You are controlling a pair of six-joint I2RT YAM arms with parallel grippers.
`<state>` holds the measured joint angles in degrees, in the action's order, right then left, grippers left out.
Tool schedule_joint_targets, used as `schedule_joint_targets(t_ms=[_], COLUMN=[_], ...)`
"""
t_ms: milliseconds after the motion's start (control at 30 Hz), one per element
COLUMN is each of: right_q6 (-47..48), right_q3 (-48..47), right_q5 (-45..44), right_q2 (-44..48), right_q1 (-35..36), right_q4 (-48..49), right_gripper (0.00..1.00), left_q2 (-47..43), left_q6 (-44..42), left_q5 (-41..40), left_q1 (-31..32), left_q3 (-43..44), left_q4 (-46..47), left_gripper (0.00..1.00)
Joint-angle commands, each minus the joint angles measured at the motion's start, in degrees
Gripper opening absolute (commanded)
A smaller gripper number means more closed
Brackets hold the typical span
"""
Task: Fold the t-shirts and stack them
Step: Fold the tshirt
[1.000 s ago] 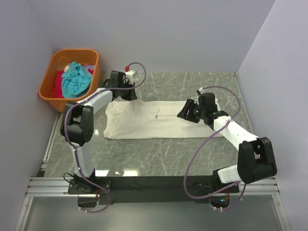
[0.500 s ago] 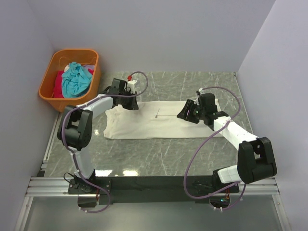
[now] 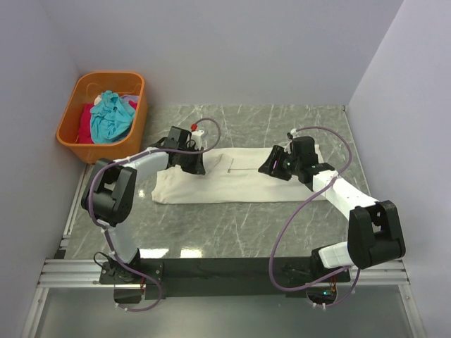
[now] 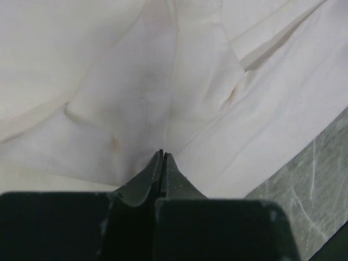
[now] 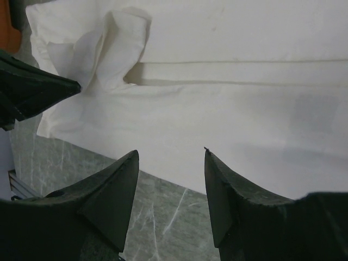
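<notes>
The large cream t-shirt (image 3: 232, 184) lies spread across the middle of the marble table. My left gripper (image 3: 199, 167) is over its far left part, shut with a pinch of the cream cloth (image 4: 136, 81) gathered at its tips (image 4: 162, 153). The lifted cloth shows as a bunched fold (image 5: 111, 46) in the right wrist view, beside the left gripper (image 5: 38, 89). My right gripper (image 3: 266, 164) is open and empty, above the middle of the shirt's right half. The teal t-shirt (image 3: 109, 113) and the red t-shirt (image 3: 84, 125) lie in the basket.
The orange plastic basket (image 3: 109, 74) stands at the far left corner, off the table's edge. Grey walls close in the back and both sides. Bare marble (image 3: 232, 232) shows in front of the shirt, and also in the right wrist view (image 5: 163, 212).
My left gripper has moved nearer, from the shirt's far left corner in over its body, dragging the cloth along. The right arm has barely moved.
</notes>
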<state>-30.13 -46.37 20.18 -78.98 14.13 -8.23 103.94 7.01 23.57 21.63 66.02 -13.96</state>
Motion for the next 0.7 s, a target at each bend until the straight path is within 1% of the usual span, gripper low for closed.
schedule_joint_targets(t_ms=[0, 100, 200, 233, 333, 367, 400, 433, 467, 500, 533, 567, 600, 667], right_q6=[0.51, 0.51, 0.77, 0.77, -0.1, -0.54, -1.33, -1.68, -2.03, -2.39, -3.43, -4.23, -5.8, -7.57], right_q3=[0.75, 0.67, -0.03, -0.73, -2.05, -3.02, -3.63, -5.29, -6.27, -7.23, -9.16, -10.05, -11.1, -14.35], right_q5=[0.91, 1.87, 2.31, 2.66, 3.54, 3.89, 4.42, 4.86, 5.21, 5.22, 5.3, 5.74, 6.53, 6.97], right_q2=[0.85, 0.76, 0.41, 0.49, -0.65, -1.52, -2.14, -2.75, -4.41, -5.39, -6.35, -8.36, -9.69, -13.98], right_q1=[0.46, 0.55, 0.9, 1.16, 2.04, 2.82, 3.18, 3.71, 4.67, 5.2, 5.81, 6.26, 7.22, 8.36], right_q4=[2.16, 2.78, 3.22, 3.39, 4.44, 5.58, 6.2, 7.16, 7.52, 8.05, 9.62, 10.59, 11.65, 14.46], right_gripper=[0.58, 0.58, 0.59, 0.59, 0.59, 0.59, 0.59, 0.59, 0.59, 0.59, 0.59, 0.59, 0.58, 0.57], left_q2=[-3.3, -3.65, -4.79, -5.32, -8.31, -10.23, -11.12, -12.0, -13.75, -14.63, -15.25, -16.3, -16.49, -16.06], left_q6=[1.6, 2.92, 4.15, 5.38, 8.19, 8.9, 10.38, 11.09, 11.88, 13.89, 15.22, 16.45, 19.51, 22.69], left_q5=[-1.51, -3.26, -4.76, -4.94, -6.43, -7.04, -8.53, -9.41, -10.03, -12.47, -13.63, -14.34, -15.13, -17.24], left_q1=[0.35, 0.43, 0.43, 0.52, 0.52, 0.52, 0.52, 0.52, 0.52, 0.52, 0.52, 0.52, 0.52, 0.52], left_q3=[-1.42, -1.94, -3.09, -3.44, -4.76, -5.37, -5.64, -5.9, -6.08, -6.25, -6.25, -6.34, -6.17, -5.38], left_q4=[2.0, 1.39, 1.82, 2.44, 3.14, 3.23, 3.32, 3.15, 3.15, 3.15, 3.32, 4.28, 4.72, 5.69], left_gripper=[0.01, 0.01, 0.08, 0.15, 0.25, 0.3, 0.34, 0.41, 0.43, 0.46, 0.51, 0.51, 0.52, 0.5])
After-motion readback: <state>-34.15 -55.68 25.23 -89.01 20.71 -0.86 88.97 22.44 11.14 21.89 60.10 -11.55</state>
